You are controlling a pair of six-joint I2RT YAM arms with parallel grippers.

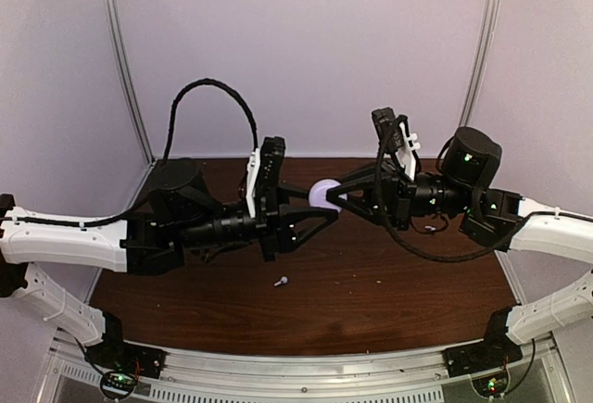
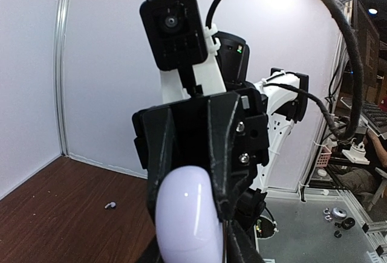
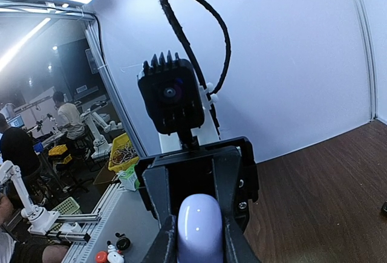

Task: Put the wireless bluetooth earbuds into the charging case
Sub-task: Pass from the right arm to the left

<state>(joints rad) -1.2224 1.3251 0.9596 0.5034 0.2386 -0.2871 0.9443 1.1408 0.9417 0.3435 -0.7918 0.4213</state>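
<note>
Dark wood table [image 1: 408, 283] is sitting inside a booth w/ plain white walls [image 1: 306, 51]; both arms are reaching in over its middle.

- L gripper [image 1: 322, 205] and R gripper [image 1: 340, 196] are meeting tip to tip above the table, R clamping one pale rounded case [image 1: 322, 191], L still open around it. Case is hanging in the air, not touching the wood.
- R wrist view: L gripper's fingers [image 3: 160, 208] are open around the case [image 3: 199, 227], not yet pressing it. L wrist view: R gripper's fingers [image 2: 163, 148] are pressing either side of the case [image 2: 187, 214].
- Case is showing a smooth shell only. No seam or opening is visible, so can't tell if the lid is up.
- One white bud [image 1: 281, 282] is lying on the table, below the case and toward the near edge, on the L arm's side. Another bud is showing in L wrist view [image 2: 110, 205], on the R side of the table. Too small to read its long axis.
- L gripper is the nearer one to the near-edge bud.
- Dark bit [image 3: 384, 208] is getting cut off by the frame edge in R wrist view; can't tell what it is. Buds other than those two aren't showing.
- Judgement: nothing is blocking the near-edge bud itself. The snag is that R gripper is busy w/ the case and L is open around it, so L would need to move clear before any pick.
</note>
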